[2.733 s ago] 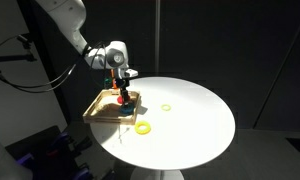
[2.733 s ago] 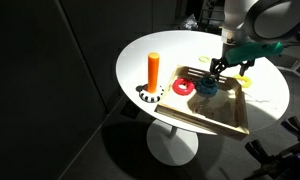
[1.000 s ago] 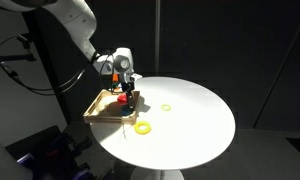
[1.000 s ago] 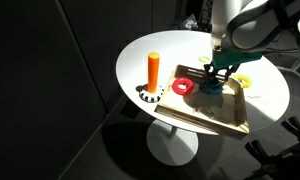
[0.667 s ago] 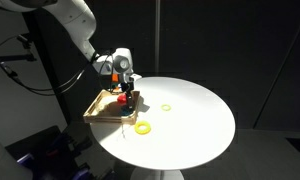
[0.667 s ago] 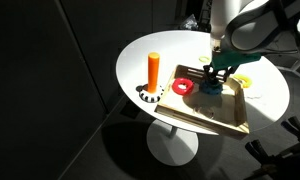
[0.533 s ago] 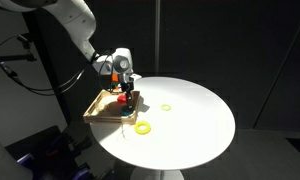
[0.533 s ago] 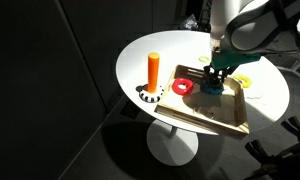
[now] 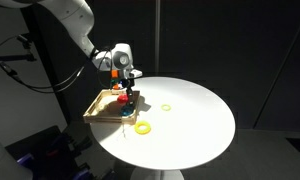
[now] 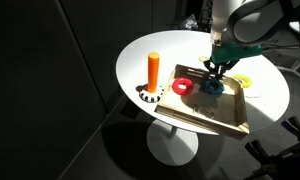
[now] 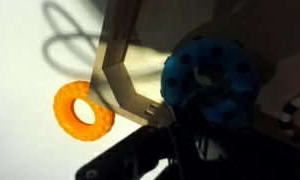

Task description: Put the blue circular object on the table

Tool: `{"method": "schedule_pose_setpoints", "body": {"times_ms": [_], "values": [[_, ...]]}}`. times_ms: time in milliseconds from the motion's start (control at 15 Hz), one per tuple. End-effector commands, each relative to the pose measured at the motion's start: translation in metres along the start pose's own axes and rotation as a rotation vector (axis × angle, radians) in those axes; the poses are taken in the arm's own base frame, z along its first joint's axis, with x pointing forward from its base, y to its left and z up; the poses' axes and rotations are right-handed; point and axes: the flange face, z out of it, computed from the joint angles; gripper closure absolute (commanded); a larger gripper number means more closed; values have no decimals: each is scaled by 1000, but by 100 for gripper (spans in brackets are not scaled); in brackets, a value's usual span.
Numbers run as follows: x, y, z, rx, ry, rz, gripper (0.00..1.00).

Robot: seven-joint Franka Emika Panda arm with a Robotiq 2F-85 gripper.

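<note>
The blue circular object [image 10: 210,86] is a dark blue ring over the wooden tray [image 10: 226,116], beside a red round piece [image 10: 182,87]. My gripper [image 10: 213,73] comes down on it from above and is shut on its rim. In the wrist view the blue circular object [image 11: 210,75] fills the upper right, with my gripper [image 11: 185,115] dark at its lower edge and the tray's corner [image 11: 120,75] beneath. In an exterior view my gripper [image 9: 130,97] hangs over the tray [image 9: 98,108] at the edge of the white round table [image 9: 190,125].
Two yellow rings [image 9: 143,127] [image 9: 166,107] lie on the table beside the tray; one yellow ring [image 11: 83,110] shows in the wrist view. An orange upright peg [image 10: 154,72] stands on a round base near the table's edge. The surroundings are dark.
The jaws have closed on the blue ring. The wrist has risen slightly over the tray in the last half second.
</note>
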Motion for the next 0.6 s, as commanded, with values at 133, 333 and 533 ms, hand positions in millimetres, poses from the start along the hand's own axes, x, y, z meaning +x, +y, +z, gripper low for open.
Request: {"method": "schedule_pose_setpoints", "body": {"times_ms": [133, 333, 533], "values": [[20, 32, -48, 47, 45, 66, 95], [40, 55, -49, 30, 66, 123, 95], [54, 77, -44, 11, 64, 162, 59]]}}
